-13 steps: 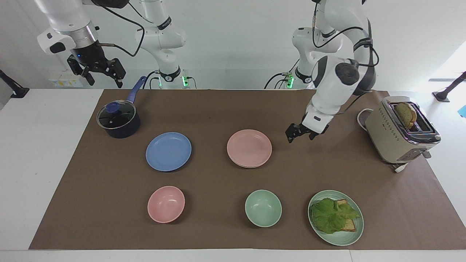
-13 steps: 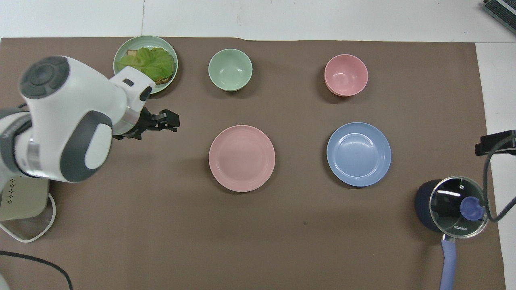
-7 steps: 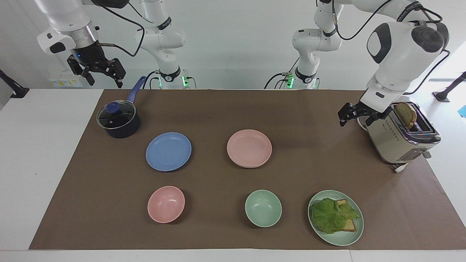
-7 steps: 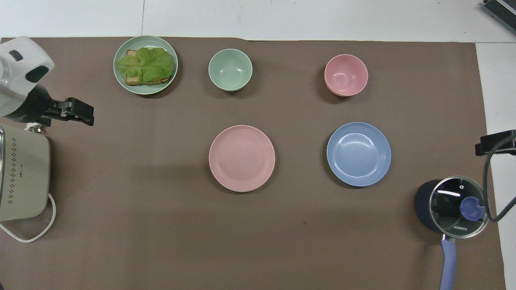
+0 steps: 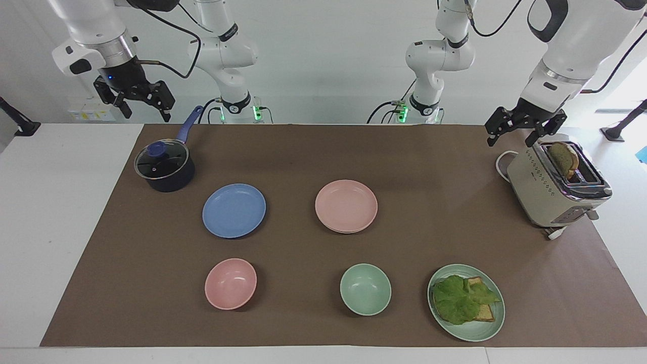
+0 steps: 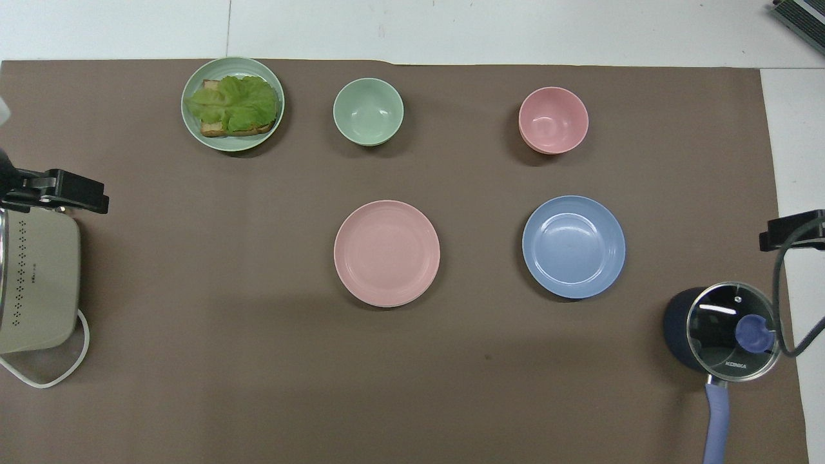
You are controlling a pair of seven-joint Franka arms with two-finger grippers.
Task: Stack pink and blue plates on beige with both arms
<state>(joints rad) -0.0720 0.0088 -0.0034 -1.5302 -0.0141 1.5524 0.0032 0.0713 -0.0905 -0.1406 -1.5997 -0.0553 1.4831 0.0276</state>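
Both jaws released, plates apart on the worktop

Left gripper (image 5: 520,130) hangs empty over the boxy beige toaster (image 5: 556,188); right gripper (image 5: 135,102) over the dark lidded saucepan (image 5: 164,168). The matte round pink plate (image 5: 346,205) tops a beige one; the matte round blue plate (image 5: 234,210) lies beside it, toward the right arm's end.

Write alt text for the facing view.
A pink plate, stacked on another plate, and a blue plate lie side by side mid-table. The left hand hangs open above the toaster; the right hand hangs open above the lidded pot.
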